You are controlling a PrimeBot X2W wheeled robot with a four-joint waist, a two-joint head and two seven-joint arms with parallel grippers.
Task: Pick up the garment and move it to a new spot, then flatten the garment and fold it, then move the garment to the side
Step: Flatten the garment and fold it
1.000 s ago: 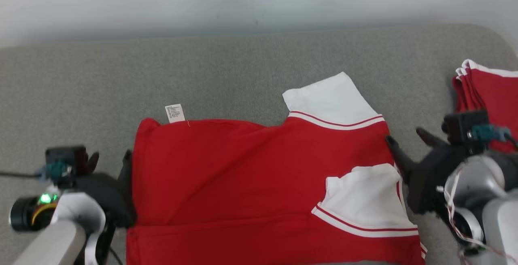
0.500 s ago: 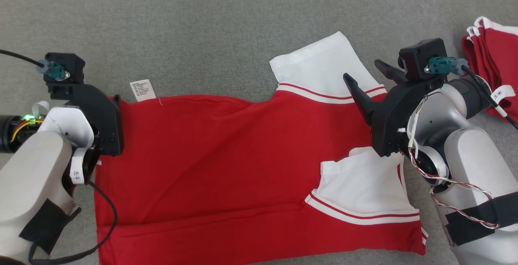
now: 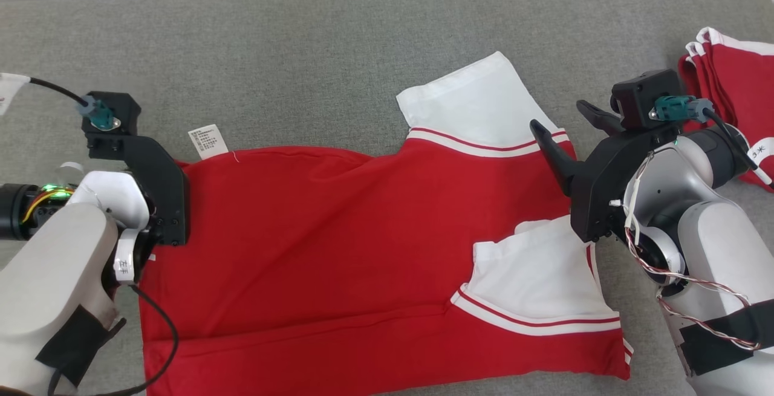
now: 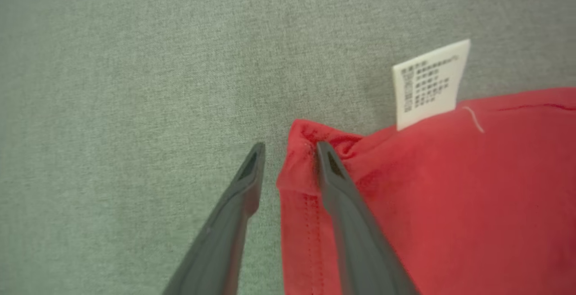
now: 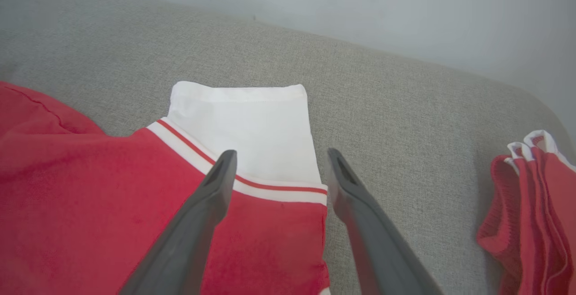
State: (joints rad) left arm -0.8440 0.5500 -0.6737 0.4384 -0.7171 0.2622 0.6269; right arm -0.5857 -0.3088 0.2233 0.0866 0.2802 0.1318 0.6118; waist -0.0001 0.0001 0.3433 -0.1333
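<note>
Red garment lies lengthwise left-right, sleeves rightward; both jaws parted, left straddling its corner.

head: above, facing down, wide | wrist views: low, close-up | shared: garment edges on both sides

Garment: red short-sleeved shirt with white sleeves, each banded in red and white stripes. It lies spread on the grey cloth surface, its length running left to right, sleeves at the right end. The far sleeve projects past the far edge onto the surface. The near sleeve is turned inward and rests on the red body. A long crease parallels the near edge, apparently a folded-over strip. A white care label sticks out at the far-left corner, where the cloth is slightly bunched.
</note>
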